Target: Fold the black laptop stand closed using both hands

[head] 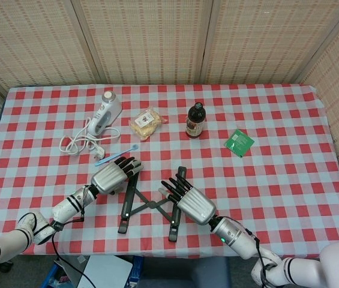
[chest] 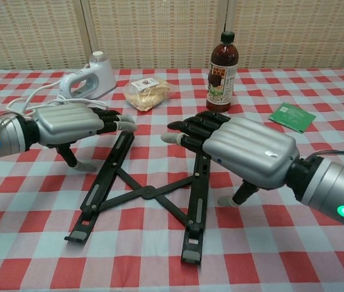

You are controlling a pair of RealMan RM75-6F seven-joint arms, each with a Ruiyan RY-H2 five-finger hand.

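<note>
Lower centre of the frame: the black laptop stand (head: 151, 201) lay spread flat, its rails joined by crossed links. It looked rigid, light and likely to slide on the checked tablecloth (head: 289, 180). My right hand (chest: 238, 145) and left hand (chest: 74, 125) hovered over the rails, fingers extended, holding nothing. I judged the outer rail edges the best hold.

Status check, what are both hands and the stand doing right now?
Left hand and right hand open, flanking the stand. Black folding laptop stand spread open, flat on the checked cloth. Nothing between the rails.
</note>
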